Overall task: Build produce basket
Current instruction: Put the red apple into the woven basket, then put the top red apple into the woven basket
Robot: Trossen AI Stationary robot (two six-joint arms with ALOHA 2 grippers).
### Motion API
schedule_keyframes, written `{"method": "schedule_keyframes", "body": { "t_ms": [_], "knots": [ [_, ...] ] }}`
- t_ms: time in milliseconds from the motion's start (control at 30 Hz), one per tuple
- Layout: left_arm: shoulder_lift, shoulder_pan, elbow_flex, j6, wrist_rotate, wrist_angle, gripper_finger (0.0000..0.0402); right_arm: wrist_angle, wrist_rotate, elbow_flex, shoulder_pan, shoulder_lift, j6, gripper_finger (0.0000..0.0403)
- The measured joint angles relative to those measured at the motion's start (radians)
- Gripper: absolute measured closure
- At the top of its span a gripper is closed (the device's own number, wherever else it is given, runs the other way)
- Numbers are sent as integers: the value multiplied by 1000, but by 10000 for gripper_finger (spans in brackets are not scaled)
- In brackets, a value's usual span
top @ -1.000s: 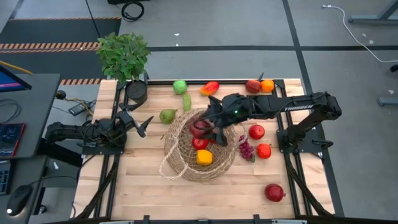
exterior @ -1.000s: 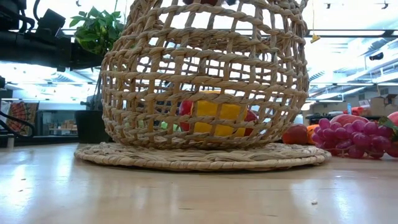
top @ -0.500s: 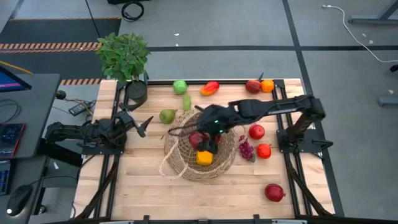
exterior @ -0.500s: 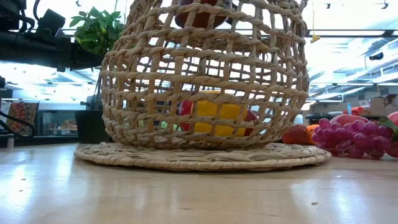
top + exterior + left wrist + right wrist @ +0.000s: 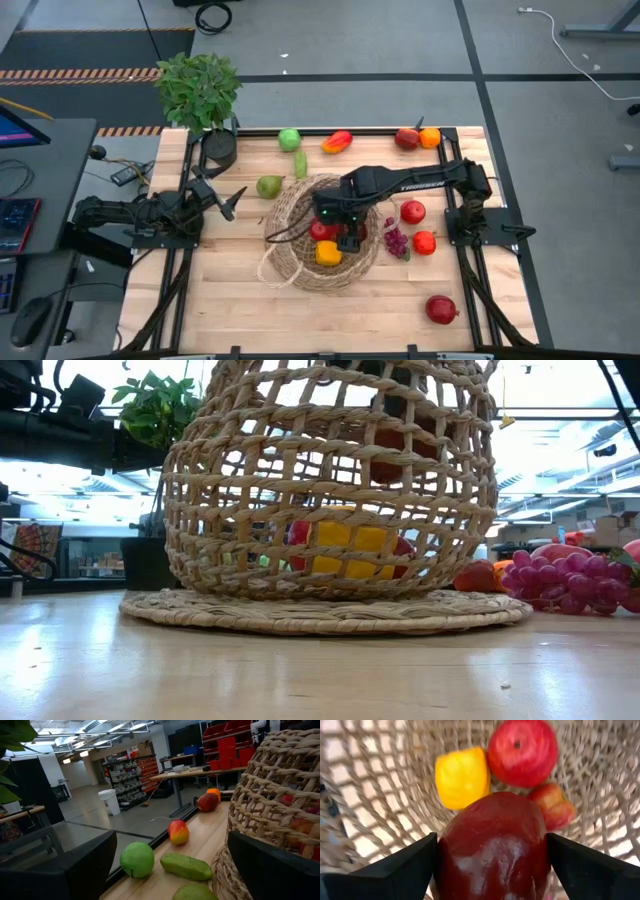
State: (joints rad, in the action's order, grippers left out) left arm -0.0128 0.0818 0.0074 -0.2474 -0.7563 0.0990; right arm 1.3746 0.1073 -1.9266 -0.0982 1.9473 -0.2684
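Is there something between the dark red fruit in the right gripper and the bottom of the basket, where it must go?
Partly. The right gripper holds the dark red fruit inside the basket. Below it already lie a yellow piece, a red apple and another reddish piece, so it would land on or beside them.

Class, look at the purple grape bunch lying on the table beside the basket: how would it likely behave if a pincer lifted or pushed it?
The grape bunch is a cluster of small round beads, so it would probably flex or droop rather than lift stiffly. Its lumpy shape lies flat on the table, so a push would likely slide it, not roll it. A pincer may slip off single rounded grapes.
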Motion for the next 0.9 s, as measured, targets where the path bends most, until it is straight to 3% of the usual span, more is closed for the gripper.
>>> {"method": "schedule_keyframes", "body": {
  "t_ms": [300, 433, 700, 800, 900],
  "knots": [
    [0, 0, 0, 0, 0, 0, 14, -6, 29, -2, 0, 16, -13, 7],
    [0, 0, 0, 0, 0, -3, 14, 15, 58, -83, 5, 17, -93, 4],
    [0, 0, 0, 0, 0, -3, 14, 35, -181, -329, 19, -28, -107, 19],
    [0, 0, 0, 0, 0, -3, 14, 13, -259, -359, 41, -82, -107, 24],
    [0, 0, 0, 0, 0, -4, 14, 6, -271, -359, 84, -141, -107, 25]
  ]
}}
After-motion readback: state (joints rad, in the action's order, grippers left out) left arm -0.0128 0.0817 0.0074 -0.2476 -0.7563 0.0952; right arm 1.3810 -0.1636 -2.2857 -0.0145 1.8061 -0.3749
